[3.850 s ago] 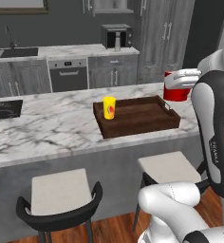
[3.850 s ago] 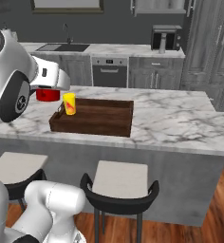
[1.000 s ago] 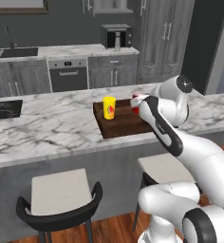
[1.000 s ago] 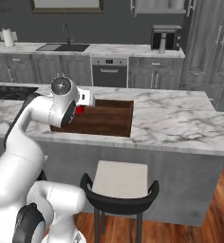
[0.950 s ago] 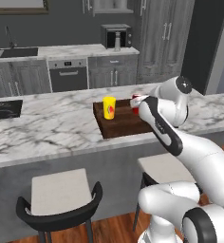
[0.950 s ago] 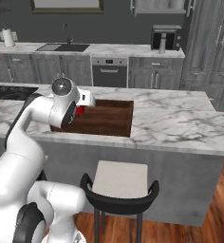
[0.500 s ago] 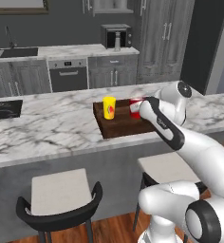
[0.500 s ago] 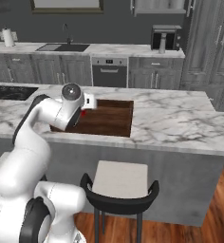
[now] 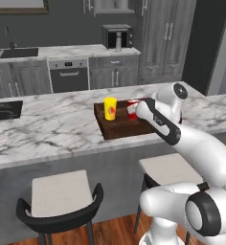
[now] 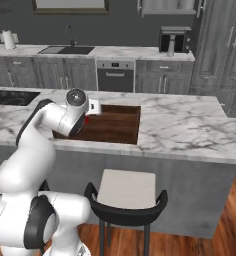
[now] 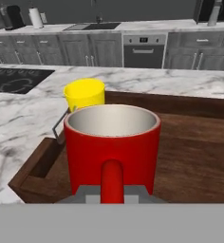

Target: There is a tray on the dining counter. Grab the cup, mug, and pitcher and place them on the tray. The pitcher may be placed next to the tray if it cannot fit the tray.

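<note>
The red mug [image 11: 113, 142] stands upright inside the dark wooden tray [image 11: 194, 152], its handle toward the camera. My gripper [image 11: 112, 192] is shut on that handle. Whether the mug's base touches the tray floor I cannot tell. The yellow cup [image 11: 84, 93] stands in the tray just behind and left of the mug. From the left base view, the cup [image 9: 110, 108] is at the tray's [image 9: 129, 127] left end on the dining counter [image 9: 48, 129] and the mug is to its right, near the tray's middle, with the gripper [image 9: 139, 108] at the mug. The pitcher is out of view.
Two stools [image 9: 62, 196] [image 10: 127, 190] stand in front of the counter. A black cooktop [image 9: 2, 110] lies at the counter's left end. The tray's right half [image 10: 121, 124] is bare wood. Cabinets, an oven and a coffee machine [image 9: 116, 36] line the back wall.
The arm has carried the mug leftward and down along the tray, from the right side to near the yellow cup. The grip on the handle has stayed shut.
</note>
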You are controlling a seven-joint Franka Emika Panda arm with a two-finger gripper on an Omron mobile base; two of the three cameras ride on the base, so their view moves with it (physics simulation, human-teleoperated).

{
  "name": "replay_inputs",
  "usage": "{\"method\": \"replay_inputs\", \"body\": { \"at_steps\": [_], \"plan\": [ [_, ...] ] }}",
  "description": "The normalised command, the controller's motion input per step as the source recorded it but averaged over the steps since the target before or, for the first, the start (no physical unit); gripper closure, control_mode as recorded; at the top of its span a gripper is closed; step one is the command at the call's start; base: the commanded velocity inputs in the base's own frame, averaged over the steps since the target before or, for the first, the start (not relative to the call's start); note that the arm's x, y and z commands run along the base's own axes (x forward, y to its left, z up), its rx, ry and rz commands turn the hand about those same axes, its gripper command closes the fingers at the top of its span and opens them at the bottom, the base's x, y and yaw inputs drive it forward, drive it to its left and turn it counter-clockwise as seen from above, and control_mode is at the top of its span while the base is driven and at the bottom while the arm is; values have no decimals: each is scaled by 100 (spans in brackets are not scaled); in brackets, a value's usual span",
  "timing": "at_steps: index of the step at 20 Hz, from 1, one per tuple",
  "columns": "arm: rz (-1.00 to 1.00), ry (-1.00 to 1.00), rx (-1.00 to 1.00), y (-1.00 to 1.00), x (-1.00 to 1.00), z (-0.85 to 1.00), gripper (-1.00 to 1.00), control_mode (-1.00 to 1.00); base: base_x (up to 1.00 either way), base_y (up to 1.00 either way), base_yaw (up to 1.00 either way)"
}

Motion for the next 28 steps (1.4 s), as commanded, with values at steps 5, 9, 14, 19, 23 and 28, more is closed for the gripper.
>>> {"method": "replay_inputs", "body": {
  "at_steps": [5,9,14,19,23,28],
  "plan": [
    [0,0,0,4,27,-10,100,-100,0,0,0],
    [0,0,0,0,18,-22,100,-100,0,0,0],
    [0,-1,0,0,13,-29,100,-100,0,0,0],
    [0,0,0,0,16,-18,100,-100,0,0,0],
    [0,0,0,0,18,-9,100,-100,0,0,0],
    [0,0,0,0,17,-10,100,-100,0,0,0]
  ]
}}
